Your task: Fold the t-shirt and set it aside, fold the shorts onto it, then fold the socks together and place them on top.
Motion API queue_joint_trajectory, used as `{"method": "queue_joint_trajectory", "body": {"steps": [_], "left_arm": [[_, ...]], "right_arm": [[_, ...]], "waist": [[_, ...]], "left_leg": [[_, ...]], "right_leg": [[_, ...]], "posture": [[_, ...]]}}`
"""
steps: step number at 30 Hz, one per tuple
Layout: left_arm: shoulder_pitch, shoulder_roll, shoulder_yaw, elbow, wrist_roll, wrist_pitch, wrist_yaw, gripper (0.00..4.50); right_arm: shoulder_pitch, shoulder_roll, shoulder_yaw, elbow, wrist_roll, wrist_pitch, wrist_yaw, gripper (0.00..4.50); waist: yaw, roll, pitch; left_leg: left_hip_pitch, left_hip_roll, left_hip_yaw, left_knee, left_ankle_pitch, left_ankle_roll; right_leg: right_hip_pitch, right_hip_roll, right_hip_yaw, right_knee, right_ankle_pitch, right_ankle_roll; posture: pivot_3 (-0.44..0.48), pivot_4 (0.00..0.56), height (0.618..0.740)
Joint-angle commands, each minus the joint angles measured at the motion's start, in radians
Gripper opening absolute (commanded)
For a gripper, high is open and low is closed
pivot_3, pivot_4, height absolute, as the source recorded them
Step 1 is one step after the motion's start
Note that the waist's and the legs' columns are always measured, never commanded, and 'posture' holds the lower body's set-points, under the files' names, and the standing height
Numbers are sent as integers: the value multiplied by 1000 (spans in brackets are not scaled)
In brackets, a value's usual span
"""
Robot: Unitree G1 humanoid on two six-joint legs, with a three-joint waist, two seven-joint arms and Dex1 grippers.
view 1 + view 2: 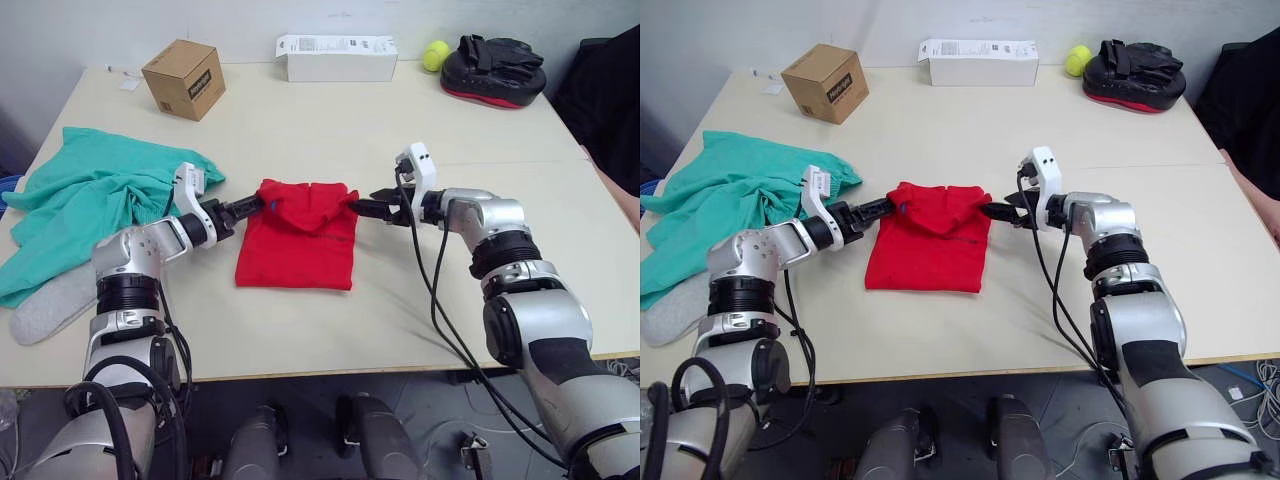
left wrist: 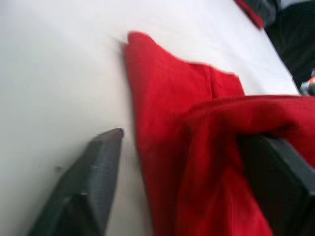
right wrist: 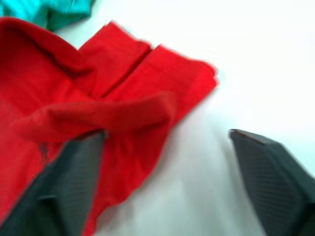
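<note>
The red t-shirt (image 1: 297,240) lies partly folded in the middle of the table (image 1: 400,310), its upper edge bunched up. At the shirt's upper left corner is my left gripper (image 1: 247,208), open, with red cloth between its spread fingers (image 2: 93,182). My right gripper (image 1: 363,207) is at the upper right corner, also open, and a fold of the shirt (image 3: 98,118) lies against one finger. The teal shorts (image 1: 90,190) lie crumpled at the table's left side. A grey sock (image 1: 50,305) lies at the front left, partly under the shorts.
A cardboard box (image 1: 184,78), a long white box (image 1: 336,57), a tennis ball (image 1: 435,55) and a black and red pad (image 1: 498,70) stand along the far edge. A person's dark clothing (image 1: 612,90) shows at the right edge.
</note>
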Motion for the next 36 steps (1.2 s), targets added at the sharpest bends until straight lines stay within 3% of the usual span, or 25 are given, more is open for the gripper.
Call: {"method": "queue_joint_trajectory", "body": {"steps": [1, 6, 8, 11, 15, 21, 30, 33, 36], "left_arm": [[-30, 29, 56, -33, -30, 52, 45, 4494], [57, 115, 22, -252, -32, 66, -31, 4494], [170, 175, -48, -482, -30, -6, -150, 4494], [349, 284, -158, -770, 12, -145, -302, 4494], [521, 383, -284, -925, 161, -433, -431, 4494], [580, 425, -441, -866, 422, -778, -454, 4494], [544, 401, -486, -652, 613, -937, -371, 4494], [538, 385, -484, -614, 621, -960, -355, 4500], [531, 372, -485, -596, 620, -962, -353, 3583]], "right_arm": [[-12, -39, -18, -71, -4, -7, 11, 4500], [175, -125, 52, -452, -26, -160, 159, 4500], [273, -154, 48, -653, 7, -184, 198, 4500], [449, -210, 111, -894, -69, -440, 242, 4500], [585, -233, 157, -1023, -110, -607, 247, 4500], [673, -238, 238, -1037, -226, -823, 209, 4500], [618, -151, 332, -877, -440, -910, 17, 4500], [593, -135, 360, -811, -484, -941, -19, 3965], [563, -130, 381, -746, -515, -981, -52, 2897]], "waist": [[0, 0, 0], [1, 0, 0], [-1, 0, 0], [3, 0, 0], [4, 0, 0], [5, 0, 0], [5, 0, 0], [5, 0, 0], [5, 0, 0]], "left_leg": [[0, 0, 0, 0, 0, 0], [-1, 0, 0, -2, -1, -1], [0, 0, 0, -3, -2, -3], [1, 1, 1, -6, -3, -5], [1, 1, 2, -10, -5, -9], [2, 0, 1, -10, -1, -7], [2, 1, 0, -11, 4, 0], [3, 1, 1, -11, 4, 0], [5, 0, 1, -11, 5, 1]], "right_leg": [[0, 0, 0, 0, 0, 0], [-1, 0, 0, -1, 0, 0], [-1, 1, 0, -2, 0, 0], [-1, 2, 1, -2, -1, -1], [0, 3, 1, -11, -2, -2], [1, 2, 1, -12, 2, -7], [0, 1, 0, -11, 4, -9], [1, 1, -1, -10, 4, -8], [2, 1, -1, -9, 4, -8]], "posture": [[0, 150, 740], [0, 150, 740], [0, 150, 740], [0, 150, 740], [0, 150, 740], [0, 150, 740], [0, 150, 740], [0, 150, 740], [0, 150, 740]]}}
